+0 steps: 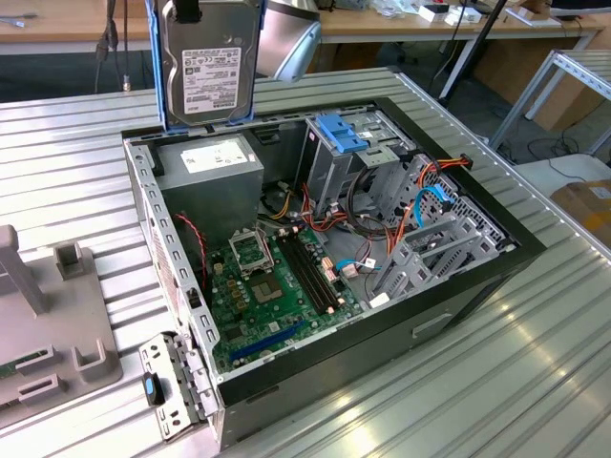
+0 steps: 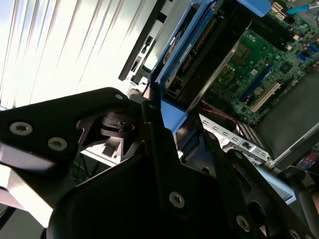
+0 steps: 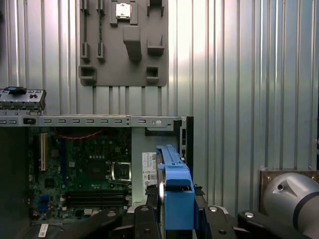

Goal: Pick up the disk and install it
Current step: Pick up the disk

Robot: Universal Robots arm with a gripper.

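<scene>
Beneath the raised disk [image 1: 208, 67] lies an open computer case [image 1: 434, 315] on a ribbed metal table [image 1: 535, 382]. Inside it sit a grey power supply [image 1: 215, 172], a green motherboard [image 1: 286, 286], an upright metal drive cage [image 1: 329, 167] topped by a light-blue bracket [image 1: 342, 132], and loose orange and blue cables [image 1: 430, 196]. The disk hangs upright over the case's rear corner, above the power supply, clear of everything. The gripper [image 3: 175, 206] pinches its blue carrier from both sides. A grey fixture plate [image 1: 48, 334] lies on the table at the exterior view's left, and wooden workbenches [image 1: 382, 21] stand behind.
</scene>
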